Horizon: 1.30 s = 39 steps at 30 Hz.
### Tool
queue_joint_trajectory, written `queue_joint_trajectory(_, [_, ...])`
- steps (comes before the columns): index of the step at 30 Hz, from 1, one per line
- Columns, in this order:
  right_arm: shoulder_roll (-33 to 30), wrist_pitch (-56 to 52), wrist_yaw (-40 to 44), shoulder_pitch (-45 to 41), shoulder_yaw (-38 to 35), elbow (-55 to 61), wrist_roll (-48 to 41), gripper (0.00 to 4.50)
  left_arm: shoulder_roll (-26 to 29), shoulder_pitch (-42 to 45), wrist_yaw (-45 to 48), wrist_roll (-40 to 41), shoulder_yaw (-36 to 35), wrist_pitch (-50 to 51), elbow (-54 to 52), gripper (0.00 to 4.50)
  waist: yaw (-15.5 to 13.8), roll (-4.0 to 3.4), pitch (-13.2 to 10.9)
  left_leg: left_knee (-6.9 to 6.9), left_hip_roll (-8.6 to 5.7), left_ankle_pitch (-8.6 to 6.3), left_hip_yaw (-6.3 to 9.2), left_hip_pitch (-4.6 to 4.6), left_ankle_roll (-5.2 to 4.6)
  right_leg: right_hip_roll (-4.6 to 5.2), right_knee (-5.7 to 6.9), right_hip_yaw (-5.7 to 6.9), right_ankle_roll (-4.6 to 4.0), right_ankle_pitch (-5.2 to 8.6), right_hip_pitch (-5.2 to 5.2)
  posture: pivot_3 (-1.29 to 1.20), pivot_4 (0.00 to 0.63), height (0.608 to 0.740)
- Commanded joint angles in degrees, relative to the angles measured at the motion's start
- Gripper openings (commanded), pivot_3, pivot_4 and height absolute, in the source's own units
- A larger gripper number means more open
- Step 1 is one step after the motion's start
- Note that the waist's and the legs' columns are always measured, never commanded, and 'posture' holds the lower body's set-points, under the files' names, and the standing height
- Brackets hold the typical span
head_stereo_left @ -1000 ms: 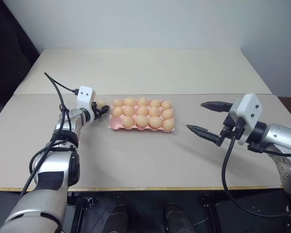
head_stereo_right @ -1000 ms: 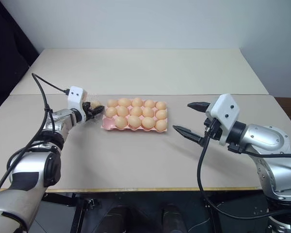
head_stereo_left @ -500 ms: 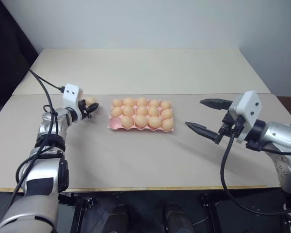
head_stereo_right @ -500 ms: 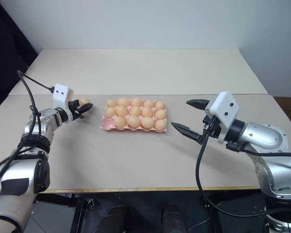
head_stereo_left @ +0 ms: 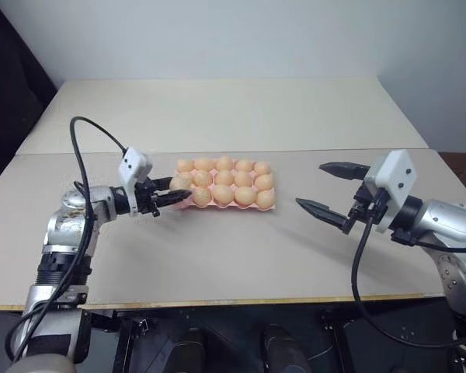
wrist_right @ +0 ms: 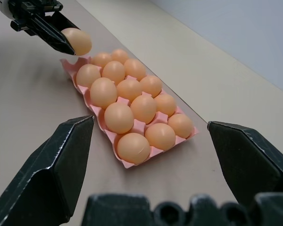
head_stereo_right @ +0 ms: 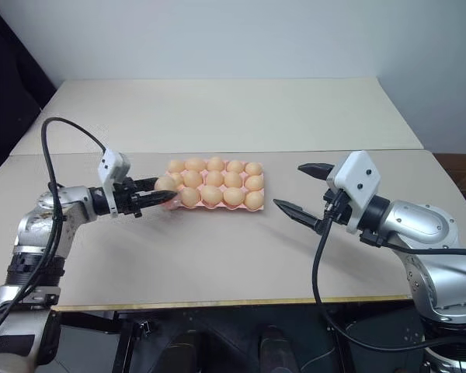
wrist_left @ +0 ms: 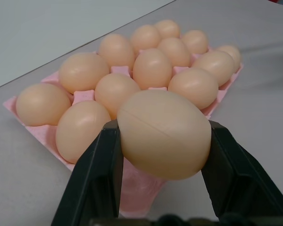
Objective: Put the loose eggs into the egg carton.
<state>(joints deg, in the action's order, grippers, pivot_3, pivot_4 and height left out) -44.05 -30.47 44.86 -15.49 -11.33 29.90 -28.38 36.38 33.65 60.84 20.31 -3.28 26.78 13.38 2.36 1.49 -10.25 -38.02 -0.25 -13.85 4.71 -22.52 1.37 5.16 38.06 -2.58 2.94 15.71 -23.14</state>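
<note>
My left gripper (head_stereo_left: 171, 191) is shut on a tan-orange egg (wrist_left: 164, 134), holding it just above the table at the near-left corner of the egg carton (head_stereo_left: 186, 205). The carton is a pale pink tray with several eggs in its cups. Bare pink (wrist_left: 137, 186) shows under the held egg. From the right wrist view the held egg (wrist_right: 77, 41) hangs over that same corner (wrist_right: 68, 63). My right gripper (head_stereo_left: 312, 185) hovers open to the right of the carton with nothing between its fingers.
The carton lies mid-table on a beige tabletop (head_stereo_left: 217, 256). A second beige table (head_stereo_left: 217, 109) adjoins it behind a seam, with a pale wall beyond. The front edge (head_stereo_left: 217, 301) runs close below both arms.
My left gripper swung the egg it was already holding from left of the carton to the carton's near-left corner. The right gripper has stayed put.
</note>
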Motion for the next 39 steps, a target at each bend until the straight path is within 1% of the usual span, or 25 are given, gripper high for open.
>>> queue_joint_trajectory(1, [-0.12, 0.05, -0.66, -0.56, -0.96, 2.15, -1.29, 4.5, 1.36, -0.36, -1.02, -1.08, 0.29, -0.29, -2.26, 2.09, -0.01, 0.0, 0.0, 0.0, 0.0, 0.0, 0.0, -0.01, 0.0, 0.0, 0.0, 0.0, 0.0, 0.0, 0.0, 0.0, 0.15, 0.74])
queue_joint_trajectory(3, [-0.11, -0.02, -0.78, -0.57, -0.96, 2.25, -1.3, 4.5, 1.63, -0.16, -1.28, -1.18, 0.52, 0.8, -2.11, 2.09, 0.0, 0.0, 0.0, 0.0, 0.0, 0.0, 0.0, -0.01, 0.0, 0.0, 0.0, 0.0, 0.0, 0.0, -0.01, 0.0, 0.15, 0.74])
queue_joint_trajectory(10, [-0.16, -0.32, -0.76, -0.95, -0.84, 2.07, -1.52, 4.5, 2.9, -0.25, -1.55, -1.39, -0.18, 0.61, -3.67, 4.32, 0.02, 0.0, 0.0, 0.0, 0.0, 0.0, 0.0, 0.0, 0.0, -0.01, 0.0, 0.0, 0.0, 0.0, -0.01, 0.0, 0.15, 0.74])
queue_joint_trajectory(11, [-0.18, -0.38, -0.75, -0.92, -0.86, 2.11, -1.56, 4.5, 3.38, -0.31, -1.73, -1.23, -0.81, 0.54, -4.13, 4.49, 0.0, 0.0, 0.0, 0.01, 0.01, 0.0, 0.0, 0.0, 0.0, 0.0, 0.0, 0.0, 0.0, 0.0, -0.01, 0.0, 0.15, 0.74])
queue_joint_trajectory(14, [-0.32, -0.28, -0.47, -0.94, -0.86, 1.67, -1.45, 4.5, 5.17, -0.36, -1.55, -0.06, -3.22, 0.35, -4.96, 4.49, 0.0, 0.0, 0.0, 0.01, 0.01, 0.0, 0.0, -0.01, 0.0, 0.0, -0.01, 0.0, 0.0, 0.0, -0.01, 0.0, 0.15, 0.74])
queue_joint_trajectory(17, [-0.95, -0.01, 0.35, -1.0, -1.19, 0.78, -1.28, 4.5, 8.54, -1.55, 0.61, 1.64, -6.35, -0.47, -6.18, 4.49, 0.23, 0.0, 0.0, 0.01, 0.04, 0.0, 0.0, 0.0, 0.0, -0.02, 0.0, 0.0, 0.0, 0.0, -0.03, 0.0, 0.15, 0.74])
queue_joint_trajectory(19, [-1.57, -0.07, 1.11, -1.04, -1.97, -0.08, -1.61, 4.5, 11.42, -3.57, 2.53, 3.95, -9.69, 0.15, -7.84, 4.49, 0.3, -0.01, 0.0, 0.04, 0.05, 0.0, 0.0, 0.0, -0.01, -0.02, 0.0, -0.01, 0.0, 0.0, -0.05, 0.0, 0.15, 0.74])
queue_joint_trajectory(21, [-2.21, -0.27, 2.25, -1.14, -3.06, -1.5, -2.42, 4.5, 15.63, -7.43, 6.17, 5.77, -13.41, -0.2, -10.01, 4.49, 0.33, -0.01, -0.01, 0.07, 0.06, 0.0, -0.01, 0.0, 0.0, -0.02, -0.03, -0.01, 0.0, 0.0, -0.06, 0.0, 0.15, 0.74])
queue_joint_trajectory(22, [-2.47, -0.45, 2.68, -1.18, -3.51, -2.35, -2.76, 4.5, 18.04, -10.24, 8.12, 5.16, -14.7, -2.06, -11.2, 4.49, 0.33, -0.02, -0.01, 0.09, 0.06, 0.0, -0.02, 0.0, 0.0, -0.02, -0.04, -0.02, 0.0, 0.0, -0.06, 0.0, 0.15, 0.74])
queue_joint_trajectory(23, [-2.9, -0.12, 3.19, -1.04, -3.6, -3.13, -2.68, 4.5, 19.73, -12.87, 9.6, 5.13, -16.26, -3.41, -12.34, 4.49, 0.36, -0.03, -0.02, 0.1, 0.06, 0.0, -0.02, 0.0, 0.0, -0.02, -0.05, -0.03, 0.0, 0.0, -0.06, 0.0, 0.15, 0.74])
queue_joint_trajectory(25, [-3.51, 0.42, 4.29, -0.52, -3.79, -4.45, -2.97, 4.5, 22.25, -17.64, 11.23, 6.88, -19.99, -2.42, -15.09, 4.49, 0.17, -0.04, -0.02, 0.13, 0.07, 0.0, -0.04, 0.03, 0.0, -0.01, -0.05, -0.05, -0.01, 0.01, -0.06, 0.0, 0.15, 0.74])
queue_joint_trajectory(28, [-3.84, 0.39, 5.42, -0.24, -3.84, -6.27, -3.6, 4.5, 23.34, -24.28, 12.95, 10.51, -25.9, 0.02, -19.86, 4.49, -0.24, -0.04, -0.02, 0.14, 0.07, 0.0, -0.05, 0.08, 0.0, 0.01, -0.06, -0.04, -0.01, 0.01, 0.01, 0.0, 0.15, 0.74])
queue_joint_trajectory(31, [-4.18, 0.73, 6.52, -0.16, -3.35, -7.52, -3.1, 4.5, 22.44, -29.89, 11.65, 14.11, -30.93, 3.97, -25.43, 4.49, -0.31, -0.04, -0.02, 0.14, 0.06, -0.01, -0.07, 0.09, 0.0, 0.04, -0.07, -0.03, -0.01, 0.01, 0.05, 0.0, 0.15, 0.74])
queue_joint_trajectory(34, [-4.21, 0.78, 7.19, -0.87, -2.56, -8.2, -3.0, 4.5, 20.57, -32.88, 8.27, 17.09, -33.9, 7.43, -29.78, 4.49, -0.26, -0.04, -0.02, 0.14, 0.08, -0.01, -0.07, 0.09, 0.0, 0.02, -0.07, -0.03, -0.01, 0.01, 0.03, 0.0, 0.15, 0.74])
queue_joint_trajectory(39, [-4.02, 1.13, 7.91, -2.33, -1.24, -9.24, -2.48, 4.5, 19.13, -35.95, 5.1, 19.05, -35.95, 9.57, -33.38, 4.49, 0.03, -0.04, -0.02, 0.14, 0.08, -0.01, -0.08, 0.13, 0.0, 0.01, -0.06, -0.06, -0.01, 0.01, 0.04, 0.0, 0.15, 0.74])
